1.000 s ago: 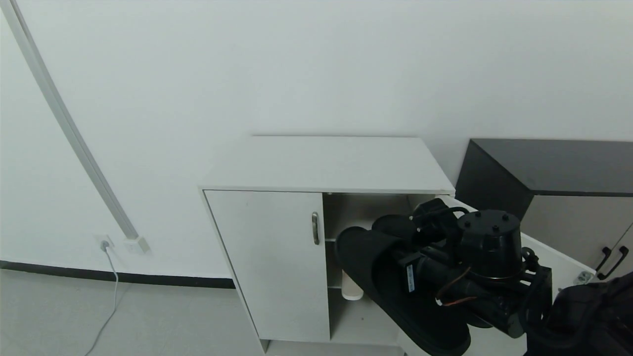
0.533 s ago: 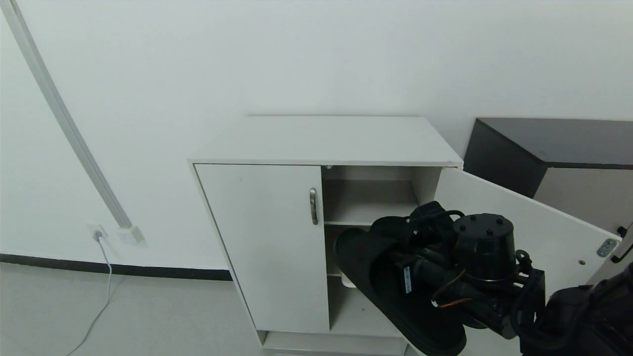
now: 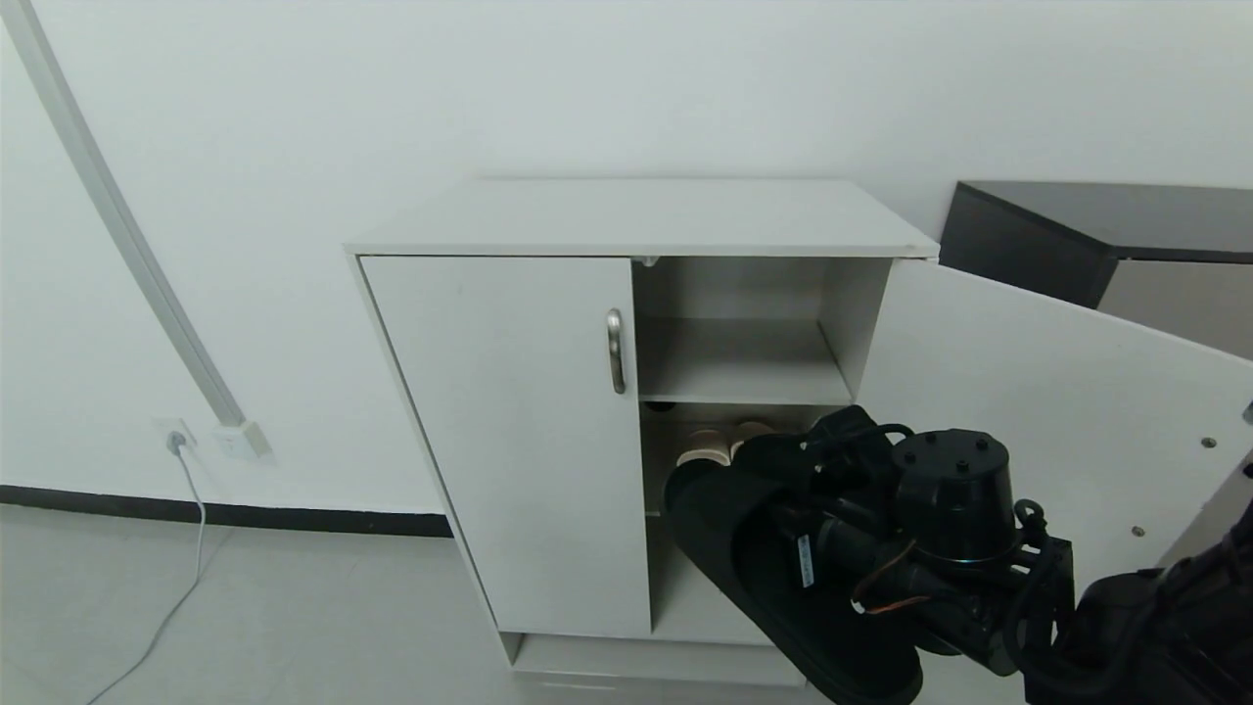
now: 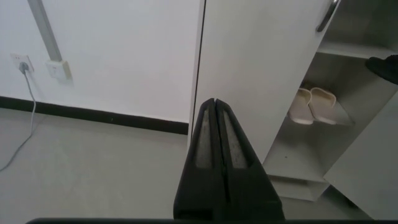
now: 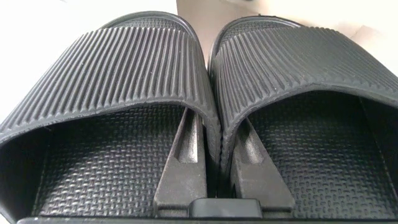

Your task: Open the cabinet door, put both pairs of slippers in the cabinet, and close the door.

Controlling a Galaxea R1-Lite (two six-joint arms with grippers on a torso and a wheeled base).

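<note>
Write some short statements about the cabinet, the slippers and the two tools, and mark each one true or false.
1. The right door of the cabinet is open. True.
2. The beige slippers lie inside the cabinet. True.
3. The left door is open too. False: it is shut.
4. The right tool holds the black slippers. True.
5. The left tool grips a slipper. False: it is shut on nothing.
6. The black slippers already lie in the cabinet. False: the right tool holds them in front of the opening.
</note>
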